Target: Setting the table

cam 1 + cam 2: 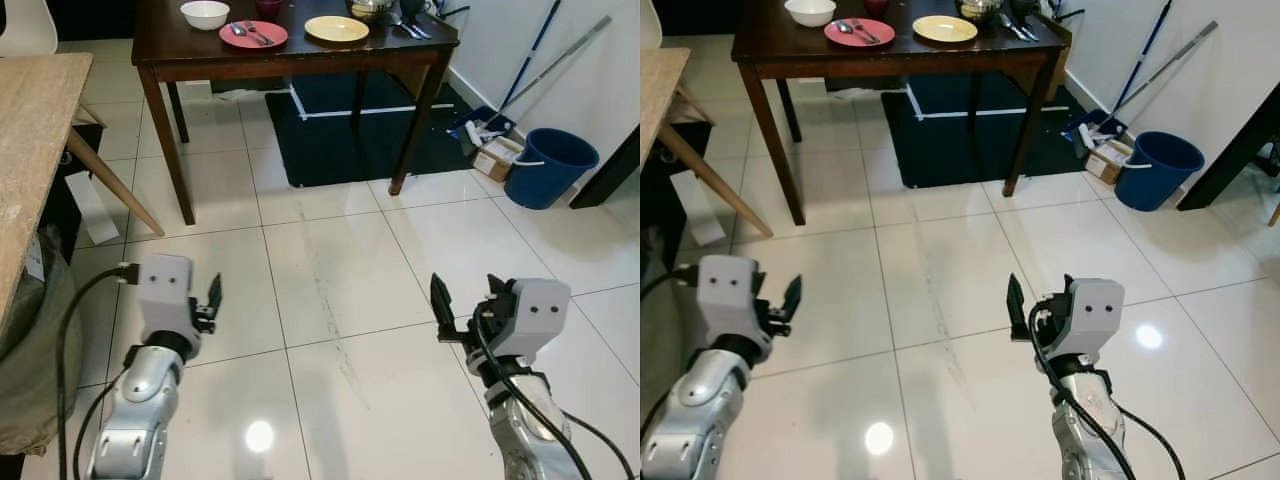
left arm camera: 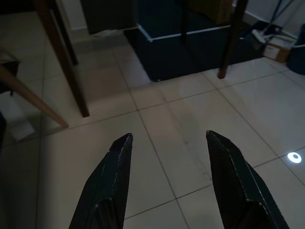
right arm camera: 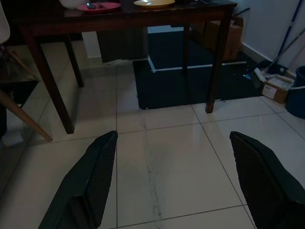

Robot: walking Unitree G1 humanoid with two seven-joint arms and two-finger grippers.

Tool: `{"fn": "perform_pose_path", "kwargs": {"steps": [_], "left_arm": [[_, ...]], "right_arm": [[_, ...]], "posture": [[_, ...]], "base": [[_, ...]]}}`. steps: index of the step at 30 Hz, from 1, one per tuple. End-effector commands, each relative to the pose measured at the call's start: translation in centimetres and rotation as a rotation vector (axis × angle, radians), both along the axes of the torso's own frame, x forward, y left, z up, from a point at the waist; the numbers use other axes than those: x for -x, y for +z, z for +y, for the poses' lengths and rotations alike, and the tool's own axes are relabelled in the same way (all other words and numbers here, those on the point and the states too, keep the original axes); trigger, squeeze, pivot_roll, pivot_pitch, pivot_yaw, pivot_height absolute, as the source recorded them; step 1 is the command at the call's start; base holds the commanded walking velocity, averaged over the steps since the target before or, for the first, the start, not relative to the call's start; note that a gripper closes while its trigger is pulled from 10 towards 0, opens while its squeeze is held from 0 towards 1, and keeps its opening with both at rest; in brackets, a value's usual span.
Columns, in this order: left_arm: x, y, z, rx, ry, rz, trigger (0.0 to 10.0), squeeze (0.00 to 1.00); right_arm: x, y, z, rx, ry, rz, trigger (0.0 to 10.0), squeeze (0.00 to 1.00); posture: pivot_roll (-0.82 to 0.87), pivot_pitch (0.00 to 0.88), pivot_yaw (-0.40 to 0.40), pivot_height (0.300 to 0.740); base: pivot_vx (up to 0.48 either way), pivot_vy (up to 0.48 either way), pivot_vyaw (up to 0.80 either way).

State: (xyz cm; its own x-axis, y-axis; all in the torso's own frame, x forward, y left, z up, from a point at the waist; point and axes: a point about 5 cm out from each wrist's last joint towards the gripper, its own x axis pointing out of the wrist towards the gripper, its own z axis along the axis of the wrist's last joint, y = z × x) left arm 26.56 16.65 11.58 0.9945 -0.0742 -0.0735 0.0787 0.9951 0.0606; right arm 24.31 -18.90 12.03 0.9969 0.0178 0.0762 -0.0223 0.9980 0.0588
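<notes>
A home dining area with a glossy white tiled floor (image 1: 330, 270): at 12 o'clock, a dark wooden table (image 1: 290, 50) carries a white bowl (image 1: 205, 14), red plate (image 1: 253, 34) and yellow plate (image 1: 336, 29). At 2 o'clock, a blue bucket (image 1: 549, 166) and mop (image 1: 520, 80) stand against the wall.

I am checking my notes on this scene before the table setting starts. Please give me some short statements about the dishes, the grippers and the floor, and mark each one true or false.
1. The red plate has cutlery on it. True.
2. The yellow plate lies on the floor. False: it is on the dark table.
3. The left gripper is open and holds nothing. True.
4. The right gripper is shut on a white bowl. False: it is open; the white bowl sits on the table.
5. A blue bucket stands on the floor by the wall. True.
</notes>
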Motion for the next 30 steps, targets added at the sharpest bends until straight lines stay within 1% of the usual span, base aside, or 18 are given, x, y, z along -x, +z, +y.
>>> {"fn": "perform_pose_path", "kwargs": {"steps": [1,7,12,14,16,30], "left_arm": [[0.2,-0.3,-0.1,-0.002,-0.017,0.025,10.0,0.00],[0.3,-0.3,-0.5,0.017,-0.050,0.026,10.0,0.00],[0.2,-0.2,-1.0,-0.007,-0.085,0.002,10.0,0.00],[0.2,-0.2,-1.2,-0.016,-0.090,-0.005,10.0,0.00],[0.1,-0.3,-1.3,-0.039,-0.085,-0.006,10.0,0.00],[0.2,-0.4,-1.5,-0.044,-0.098,-0.009,10.0,0.00]], "right_arm": [[0.2,-0.9,-0.1,-0.004,-0.006,0.045,10.0,0.00],[0.4,-1.5,0.7,-0.009,0.020,0.070,10.0,0.00],[0.5,-1.8,1.1,-0.015,0.032,0.083,10.0,0.00],[0.5,-1.8,1.1,-0.015,0.033,0.086,10.0,0.00],[0.5,-1.9,1.1,-0.014,0.034,0.088,10.0,0.00],[0.6,-2.6,1.1,0.004,0.045,0.115,10.0,0.00]], "posture": [[-0.14,0.032,-0.002,0.740],[-0.14,0.031,-0.002,0.740],[-0.14,0.029,0.001,0.740],[-0.14,0.029,0.001,0.740],[-0.14,0.029,0.001,0.740],[-0.14,0.026,-0.001,0.740]], "base": [[0.000,0.000,0.00],[0.000,0.000,0.00],[0.000,0.000,0.00],[0.244,0.000,0.00],[0.412,0.000,0.00],[0.480,0.000,0.00]]}}
